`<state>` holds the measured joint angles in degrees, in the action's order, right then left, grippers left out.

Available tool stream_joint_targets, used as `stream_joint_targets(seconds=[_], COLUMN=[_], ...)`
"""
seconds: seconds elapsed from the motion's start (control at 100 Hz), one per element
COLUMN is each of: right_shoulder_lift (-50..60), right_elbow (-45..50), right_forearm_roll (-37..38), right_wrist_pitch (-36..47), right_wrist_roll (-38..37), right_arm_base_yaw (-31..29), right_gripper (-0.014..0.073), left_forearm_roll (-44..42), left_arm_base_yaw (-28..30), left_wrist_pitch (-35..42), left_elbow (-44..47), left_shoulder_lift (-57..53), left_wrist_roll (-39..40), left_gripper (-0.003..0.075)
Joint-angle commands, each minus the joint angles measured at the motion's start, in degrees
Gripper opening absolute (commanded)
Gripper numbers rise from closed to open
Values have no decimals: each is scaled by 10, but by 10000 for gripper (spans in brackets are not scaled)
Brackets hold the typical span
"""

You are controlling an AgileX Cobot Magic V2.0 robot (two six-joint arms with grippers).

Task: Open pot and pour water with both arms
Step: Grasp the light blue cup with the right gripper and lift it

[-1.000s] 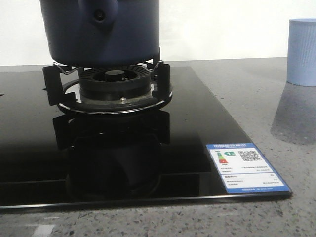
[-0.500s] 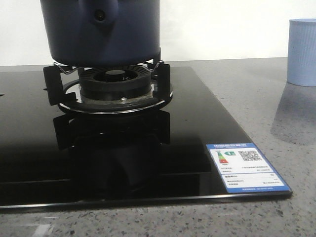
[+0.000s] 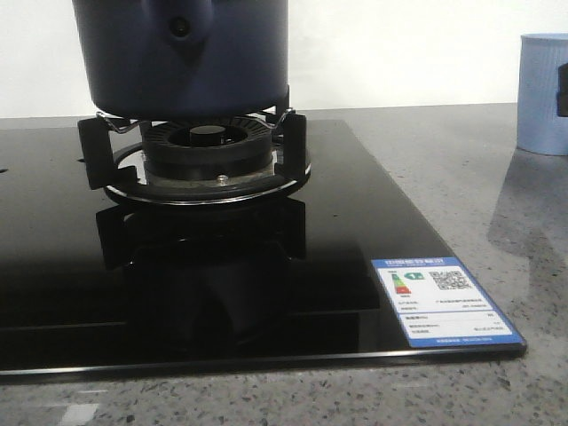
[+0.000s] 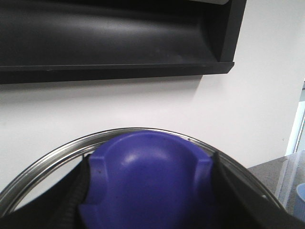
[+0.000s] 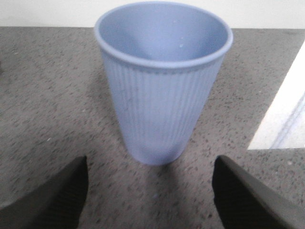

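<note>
The dark navy pot [image 3: 182,62] stands on the burner's black supports, its handle stub with a small hole [image 3: 180,27] facing me; its top is cut off by the frame. In the left wrist view my left gripper [image 4: 150,191] is shut on the lid's blue knob [image 4: 147,167], with the lid's steel rim [image 4: 43,164] arcing round it. In the right wrist view my right gripper [image 5: 150,191] is open, its black fingers [image 5: 52,195] spread on the counter side of the pale blue ribbed cup [image 5: 159,90], apart from it. A black part of the right arm [image 3: 563,89] shows at the right edge.
The glossy black glass cooktop [image 3: 355,222] carries the ring burner [image 3: 206,146] and a blue-white energy label [image 3: 442,300]. The cup [image 3: 541,93] stands on the grey speckled counter [image 3: 461,169] to the right. A black range hood [image 4: 114,38] hangs on the white wall behind.
A black part of the right arm has come into view at the right edge, in front of the cup. The pot has not visibly moved.
</note>
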<state>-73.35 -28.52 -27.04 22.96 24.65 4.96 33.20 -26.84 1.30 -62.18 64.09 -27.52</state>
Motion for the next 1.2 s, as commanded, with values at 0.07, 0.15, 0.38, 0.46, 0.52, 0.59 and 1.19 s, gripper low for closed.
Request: stream_joint_targets(seconds=[0.07,0.15,0.38,0.46,0.52,0.59,1.19], right_shoulder_lift=[-23,-39,-96,-114,-129,-146,-244], right_elbow=[-23,-33,-74,-91,-103,-117,-165], right_forearm_roll=[-2,8,26,26,29,29,50], right_wrist_pitch=[122,125,127,128,128,128,230], right_wrist_roll=[-6,-9,-32,-38,-44,-44,-44], right_arm_base_yaw=[0,0,0,0,0,0,-2], right_gripper=[495,495,495,495,495,495,580], left_forearm_roll=[-2,-2,-2,-2,-2,-2,-2], left_arm_base_yaw=[2,2,2,2,2,2,2], left_wrist_pitch=[53,53,53,53,53,53,53], left_elbow=[-20,-20,-20,-20,-20,-20,-20], left_shoulder_lift=[-17,-17,-17,-17,-17,-17,-17], left_wrist_roll=[0,0,0,0,0,0,0], left_gripper=[356,356,356,356,356,356,356])
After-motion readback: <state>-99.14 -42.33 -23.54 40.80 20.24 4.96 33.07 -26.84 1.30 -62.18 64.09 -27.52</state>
